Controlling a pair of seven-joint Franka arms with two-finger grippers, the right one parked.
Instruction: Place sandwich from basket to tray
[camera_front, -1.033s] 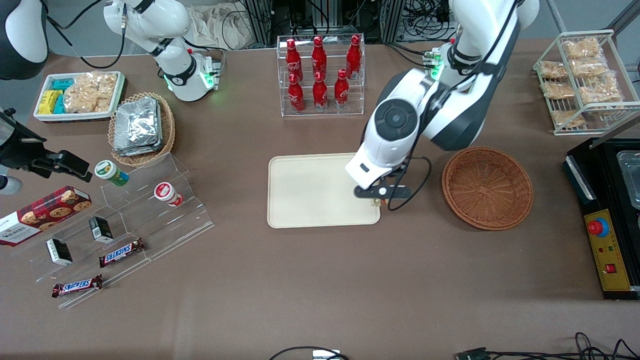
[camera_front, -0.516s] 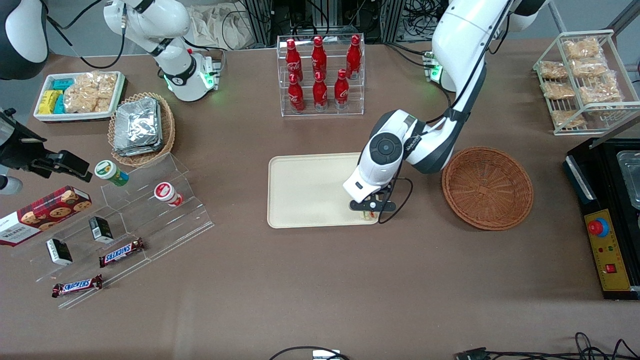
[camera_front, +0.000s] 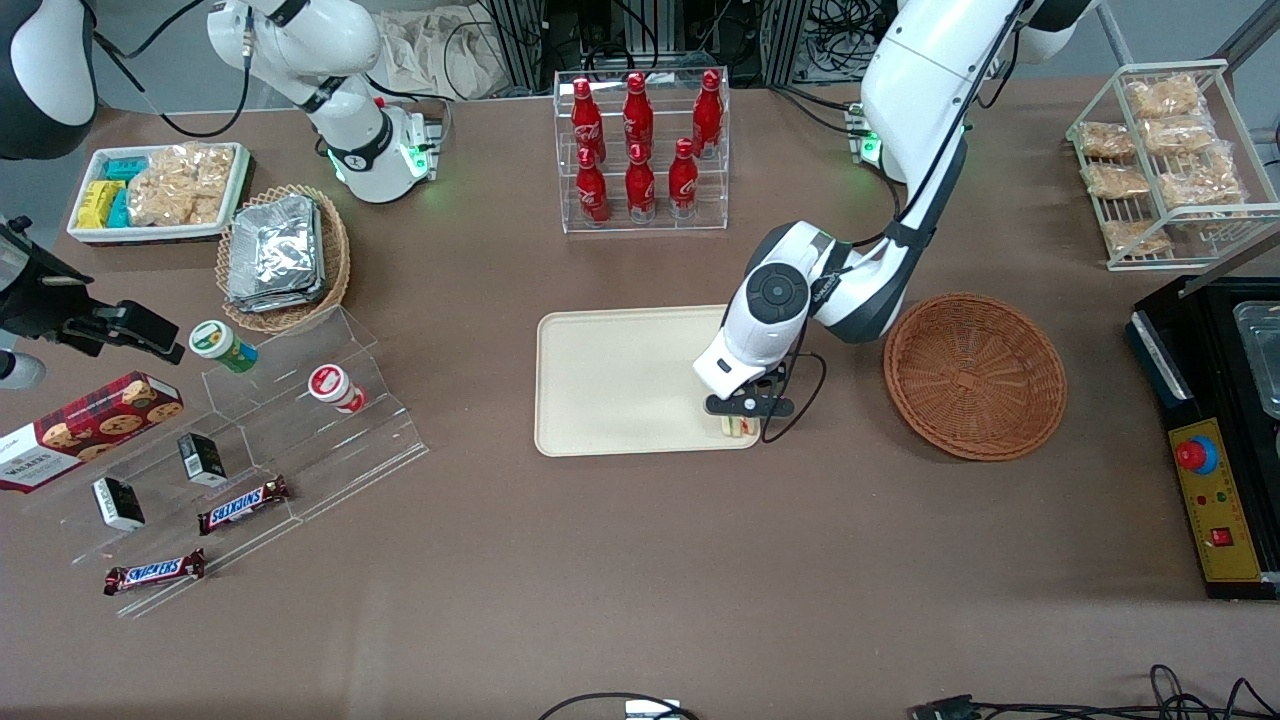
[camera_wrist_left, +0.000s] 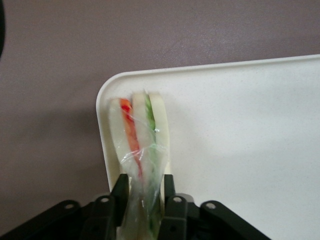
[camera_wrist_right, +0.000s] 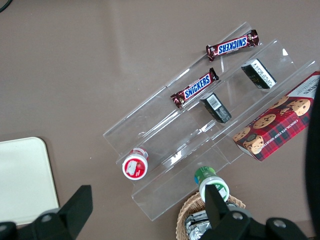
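Observation:
The sandwich (camera_front: 738, 428) (camera_wrist_left: 140, 145) is a plastic-wrapped wedge with pale bread and red and green filling. It stands on edge on the cream tray (camera_front: 610, 380) (camera_wrist_left: 240, 125), at the tray's corner nearest the front camera and the brown wicker basket (camera_front: 975, 375). My gripper (camera_front: 740, 416) (camera_wrist_left: 145, 200) is low over that corner, and its black fingers (camera_wrist_left: 119, 192) press the wrapped wedge from both sides. The basket sits beside the tray toward the working arm's end of the table, with nothing in it.
A clear rack of red bottles (camera_front: 640, 150) stands farther from the front camera than the tray. A black control box (camera_front: 1215, 430) and a wire rack of snack packs (camera_front: 1165, 160) lie toward the working arm's end. An acrylic stepped stand (camera_front: 250, 440) and an oval basket of foil packs (camera_front: 283, 255) lie toward the parked arm's.
The arm has come down from above the tray's corner, and the sandwich has gone down with it to the tray. In the last half second it barely shifted.

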